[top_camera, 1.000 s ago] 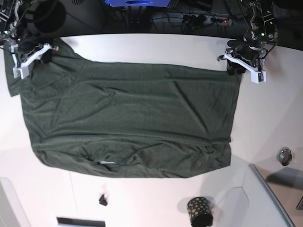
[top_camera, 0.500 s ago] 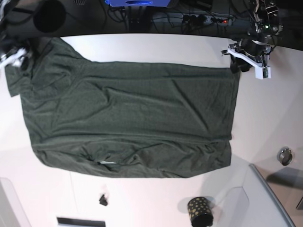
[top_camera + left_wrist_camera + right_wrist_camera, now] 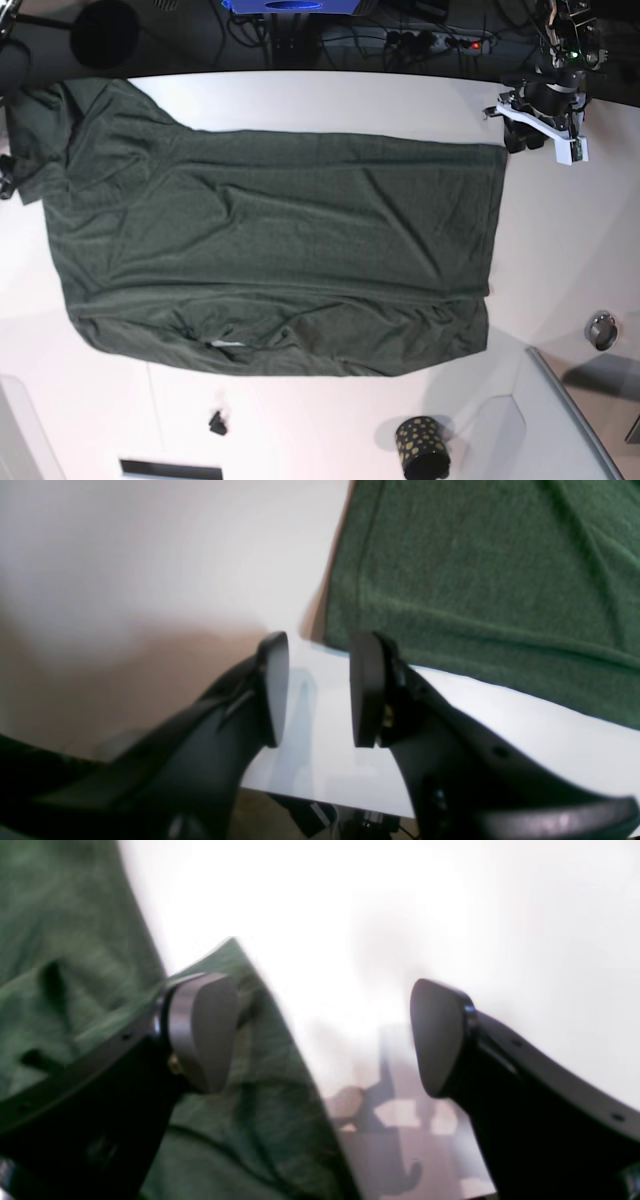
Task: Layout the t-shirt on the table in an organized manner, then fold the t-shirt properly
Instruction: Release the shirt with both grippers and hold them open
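both grippers, left gripper (image 3: 317, 690) and right gripper (image 3: 320, 1035), hang parted and empty (apart from cloth) beside the flat, creased t-shirt (image 3: 270, 250).

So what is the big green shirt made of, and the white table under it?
The t-shirt looks like thin, soft knit cloth, matte: up close it shows a fine fuzzy weave, a stitched hem and loose wrinkles. The table looks like smooth, hard white board, probably plastic-coated: it throws soft glare and shadows.

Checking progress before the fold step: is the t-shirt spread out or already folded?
Spread out. The t-shirt lies as one wide sheet on the table, a few wrinkles, no part visibly folded over.
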